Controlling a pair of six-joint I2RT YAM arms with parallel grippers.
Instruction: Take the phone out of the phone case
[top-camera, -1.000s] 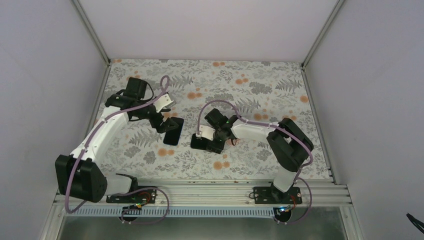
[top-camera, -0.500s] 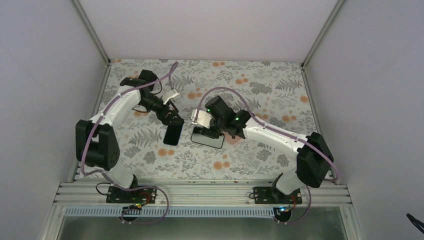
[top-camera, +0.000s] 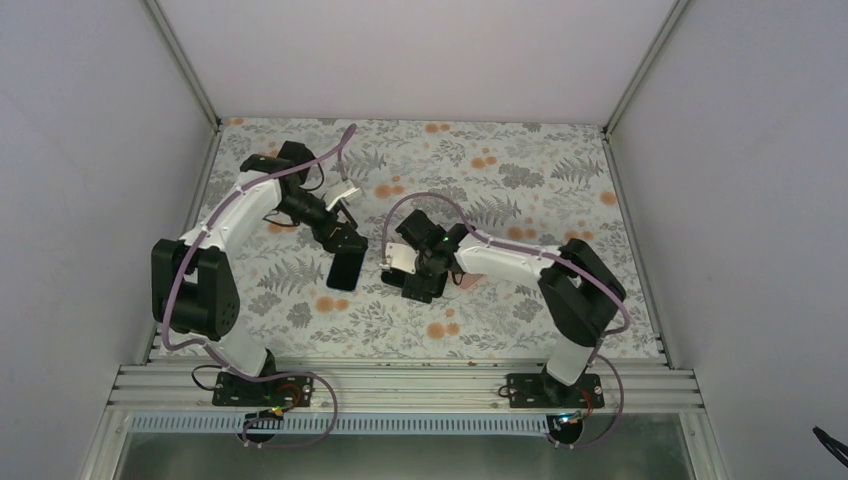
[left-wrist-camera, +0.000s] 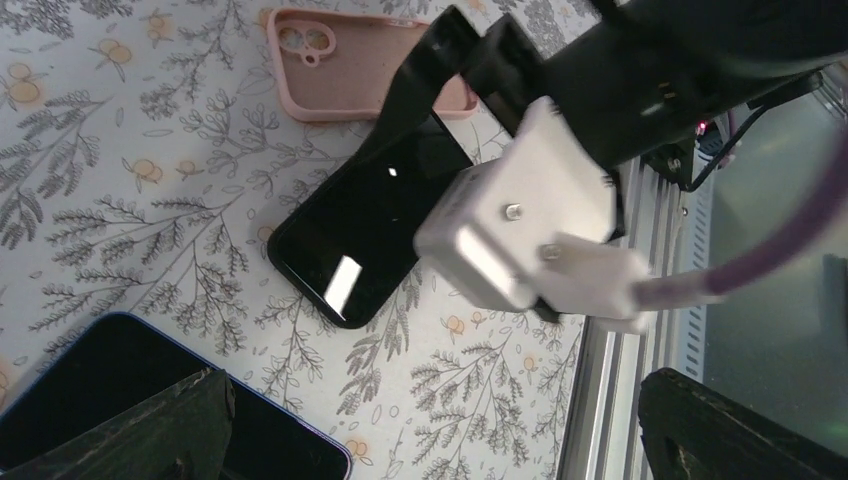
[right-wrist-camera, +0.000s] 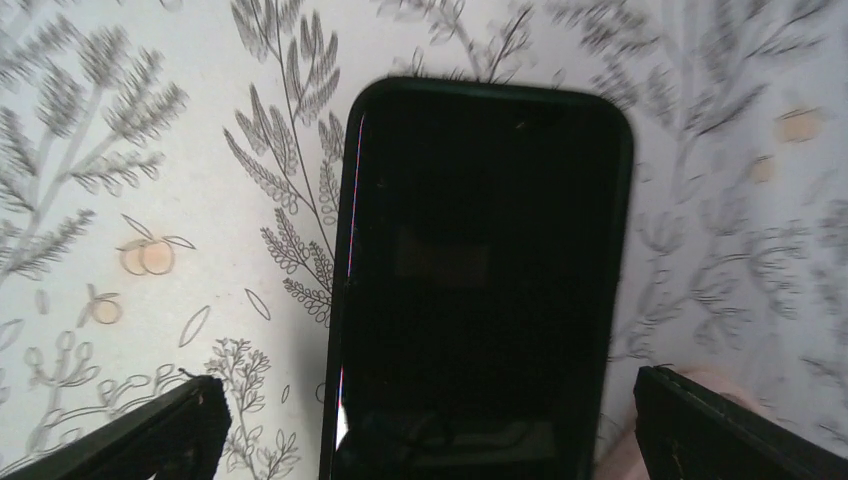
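Pink phone case (left-wrist-camera: 352, 62) lies empty on the floral tablecloth (left-wrist-camera: 130, 230), just beside the black phone (right-wrist-camera: 480, 280). The right gripper (right-wrist-camera: 428, 385) hangs spread wide above that phone, grasping nothing. On the phone's other side, the left gripper (left-wrist-camera: 435, 385), also released, hovers over a blue-edged phone (left-wrist-camera: 110, 365).

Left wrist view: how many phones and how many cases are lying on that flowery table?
Phones: 2, the glossy black phone and the blue-edged dark phone.
Cases: 1, the pink phone case with a camera cut-out.
Total: 3.
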